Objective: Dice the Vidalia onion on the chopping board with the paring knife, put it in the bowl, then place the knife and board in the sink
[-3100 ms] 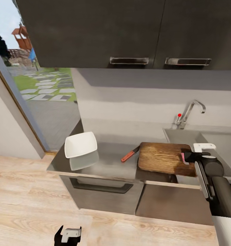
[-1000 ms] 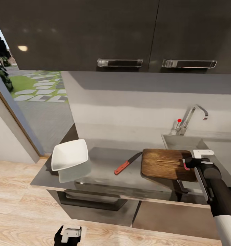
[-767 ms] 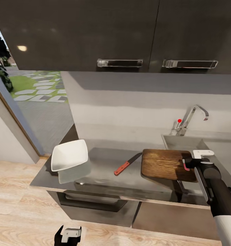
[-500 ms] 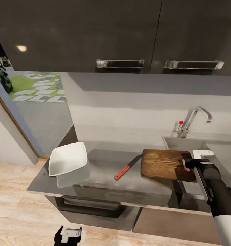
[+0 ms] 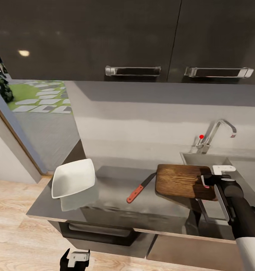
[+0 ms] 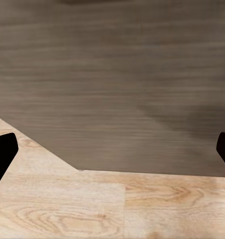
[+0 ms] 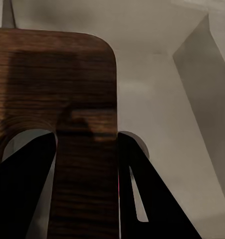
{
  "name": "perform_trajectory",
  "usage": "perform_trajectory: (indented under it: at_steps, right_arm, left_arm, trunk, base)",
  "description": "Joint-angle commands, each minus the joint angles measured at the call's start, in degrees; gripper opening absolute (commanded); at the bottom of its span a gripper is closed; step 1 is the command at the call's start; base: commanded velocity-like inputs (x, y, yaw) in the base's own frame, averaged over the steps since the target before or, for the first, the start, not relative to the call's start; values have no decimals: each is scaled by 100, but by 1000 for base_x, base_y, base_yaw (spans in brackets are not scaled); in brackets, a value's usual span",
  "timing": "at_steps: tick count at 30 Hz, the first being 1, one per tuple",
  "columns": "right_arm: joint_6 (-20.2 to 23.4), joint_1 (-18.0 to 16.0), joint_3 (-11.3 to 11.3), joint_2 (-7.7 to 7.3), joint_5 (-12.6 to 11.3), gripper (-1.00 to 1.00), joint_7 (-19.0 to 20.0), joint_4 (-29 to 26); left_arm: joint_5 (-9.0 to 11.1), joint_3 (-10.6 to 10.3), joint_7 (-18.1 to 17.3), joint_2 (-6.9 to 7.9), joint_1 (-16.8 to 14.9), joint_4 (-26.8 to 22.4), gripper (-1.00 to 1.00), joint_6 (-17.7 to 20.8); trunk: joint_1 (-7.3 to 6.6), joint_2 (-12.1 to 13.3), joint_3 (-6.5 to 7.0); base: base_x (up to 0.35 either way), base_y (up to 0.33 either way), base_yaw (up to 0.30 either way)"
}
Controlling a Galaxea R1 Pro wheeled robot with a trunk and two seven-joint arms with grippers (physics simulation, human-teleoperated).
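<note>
Wooden chopping board (image 5: 182, 182) held up above surface's right end, overhanging sink (image 5: 202, 159); my right fingers (image 7: 86, 149) clamping its edge, readying tip-in. Left fingers (image 6: 112, 149) hanging spread, empty.

Right gripper (image 5: 209, 181) covers the chopping board (image 5: 180, 180) edge nearest it, plus the pinkish bit between its fingers, too small to identify. Sink (image 5: 202, 160) basin beyond it: cut by frame edge, interior partly hidden. Left gripper (image 5: 75, 259) clipped at bottom edge; fingertips (image 6: 2, 152) cropped at wrist-view sides.
</note>
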Motion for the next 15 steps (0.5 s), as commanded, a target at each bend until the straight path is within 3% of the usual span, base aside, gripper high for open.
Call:
perform_trajectory:
  at_steps: [1,6,15]
  right_arm:
    - [37,-1,3,-2,75,-100,14,-5]
    - [37,-3,10,-1,75,-100,8,-2]
    - [28,-5,20,-1,75,-100,-2,63]
  left_arm:
    - [-41,-34,60,-3,-12,25,100,-28]
    - [-41,-34,59,-3,-12,25,100,-25]
    - [-41,-34,57,-1,-12,25,100,-28]
  trunk:
    - [3,-9,-10]
    - [3,-9,-10]
    - [3,-9,-10]
  base:
    - [2,0,0]
    - [1,97,0]
    - [0,280,0]
